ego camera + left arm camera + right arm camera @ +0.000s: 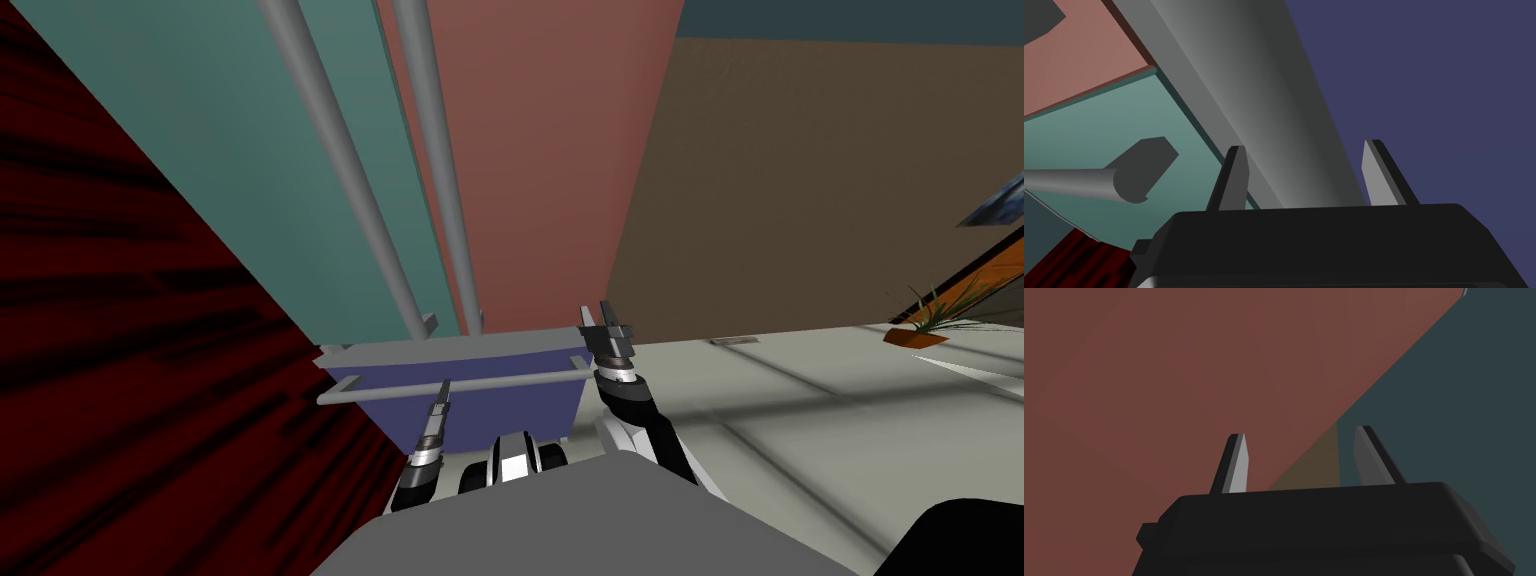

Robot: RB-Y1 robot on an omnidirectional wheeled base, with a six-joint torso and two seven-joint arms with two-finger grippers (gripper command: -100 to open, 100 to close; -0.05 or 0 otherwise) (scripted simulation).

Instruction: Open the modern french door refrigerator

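Note:
The refrigerator has a teal left door and a red-brown right door, each with a long grey vertical handle. Below them is a purple-blue drawer with a horizontal grey bar handle. My left gripper is at that bar. In the left wrist view the bar runs between the fingers of the left gripper and fills most of the gap. My right gripper is raised by the drawer's right corner. It stands open, empty, facing the red-brown door.
A dark red streaked surface stands close on my left. A brown wall is to the right of the refrigerator, above pale floor. A small potted plant sits far right.

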